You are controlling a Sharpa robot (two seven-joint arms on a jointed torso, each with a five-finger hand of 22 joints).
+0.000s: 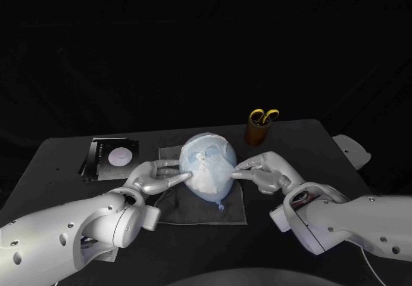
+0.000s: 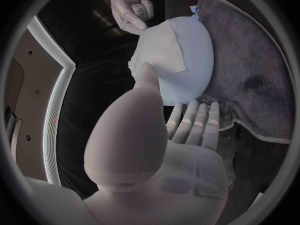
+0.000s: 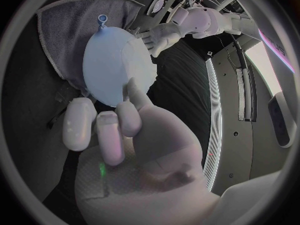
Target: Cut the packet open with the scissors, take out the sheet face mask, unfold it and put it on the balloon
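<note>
Balloon (image 1: 210,143) lies mid-table on a grey cloth (image 1: 202,211), knot toward the near edge. The sheet face mask (image 1: 206,170) is draped over its top, a bit crumpled. Left hand (image 1: 159,177) on the balloon's left flank: thumb (image 2: 147,72) on the mask's edge, other fingers (image 2: 197,120) pressed together low against the balloon. Right hand (image 1: 266,173) opposite: one fingertip (image 3: 133,87) on the mask's edge, the rest curled into the palm (real pinch on either side? can't tell). Packet (image 1: 112,157) near the table's (image 1: 343,155) left edge. Scissors (image 1: 264,115) stand in a brown cup (image 1: 255,134) at the far edge.
</note>
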